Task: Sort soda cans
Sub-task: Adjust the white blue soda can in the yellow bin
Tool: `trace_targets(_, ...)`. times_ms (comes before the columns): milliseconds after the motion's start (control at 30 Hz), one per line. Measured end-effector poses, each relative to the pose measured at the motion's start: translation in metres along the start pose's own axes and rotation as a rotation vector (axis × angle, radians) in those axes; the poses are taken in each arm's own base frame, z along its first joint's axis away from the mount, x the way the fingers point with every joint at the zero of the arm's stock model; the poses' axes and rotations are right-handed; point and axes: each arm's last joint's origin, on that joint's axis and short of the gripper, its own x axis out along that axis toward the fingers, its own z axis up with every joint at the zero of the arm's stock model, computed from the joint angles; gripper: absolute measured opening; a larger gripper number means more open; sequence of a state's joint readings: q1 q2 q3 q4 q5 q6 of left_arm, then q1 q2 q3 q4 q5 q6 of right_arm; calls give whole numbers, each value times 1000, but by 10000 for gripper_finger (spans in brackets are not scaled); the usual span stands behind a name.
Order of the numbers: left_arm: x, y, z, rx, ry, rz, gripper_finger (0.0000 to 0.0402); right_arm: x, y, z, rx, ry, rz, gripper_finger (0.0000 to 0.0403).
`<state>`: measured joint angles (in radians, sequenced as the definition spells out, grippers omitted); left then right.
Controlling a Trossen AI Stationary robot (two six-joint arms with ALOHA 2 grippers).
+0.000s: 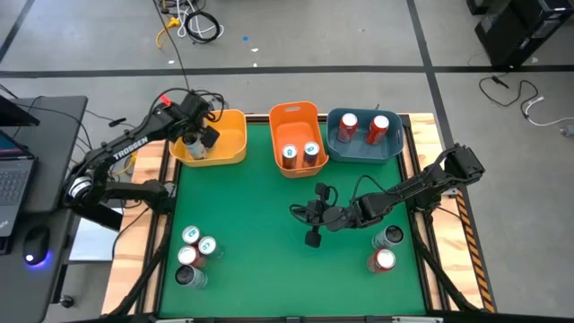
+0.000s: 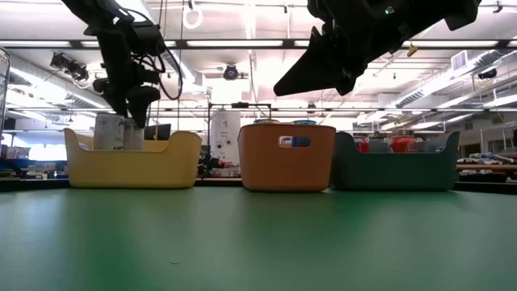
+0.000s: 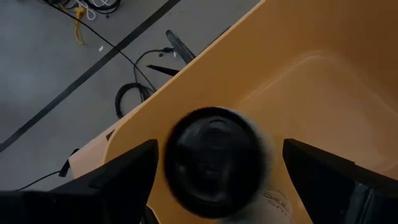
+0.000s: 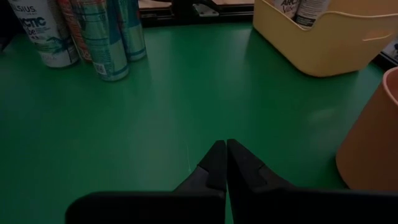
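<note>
A: Where is the left hand (image 1: pixel 199 136)?

B: Over the yellow bin (image 1: pixel 231 144) at the far left of the worktop (image 1: pixel 269 224). Its fingers (image 3: pixel 118 177) stand wide apart, with a can (image 3: pixel 214 162) between them, standing inside the bin. In the left wrist view the can's top sits midway between the two fingers with a gap on each side, so I'd say it isn't gripped, though that view is blurred.

A: And the right hand (image 1: pixel 314 215)?

B: Above the middle of the green worktop, fingers pressed together, holding nothing.

A: The other cans?

B: Two with silver tops (image 1: pixel 300 152) stand in the orange bin (image 1: pixel 293 115), two red ones (image 1: pixel 363 127) in the blue bin (image 1: pixel 399 148). Four cans (image 1: pixel 193 254) cluster at the near left of the worktop, well apart from both hands. A grey can (image 1: pixel 389 237) and a red can (image 1: pixel 382 261) stand at the near right, just beside the right arm.
</note>
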<state>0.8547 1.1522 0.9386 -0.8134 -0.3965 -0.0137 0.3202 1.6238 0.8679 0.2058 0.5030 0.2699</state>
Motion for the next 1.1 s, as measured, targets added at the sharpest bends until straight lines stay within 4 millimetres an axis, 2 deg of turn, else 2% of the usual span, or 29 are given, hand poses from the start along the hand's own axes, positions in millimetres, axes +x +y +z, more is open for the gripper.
trace_targets(567, 5, -2, -4, 7, 21, -56, 346, 0, 0, 0, 0, 0, 0, 0)
trace_targets(700, 6, -1, -4, 9, 12, -34, 321, 0, 0, 0, 0, 1, 0, 0)
trace_targets(900, 6, -1, -2, 21, -10, -34, 252, 0, 0, 0, -1, 0, 0, 0)
trace_targets(1100, 6, 1, -4, 32, 8, 59, 251, 0, 0, 0, -1, 0, 0, 0)
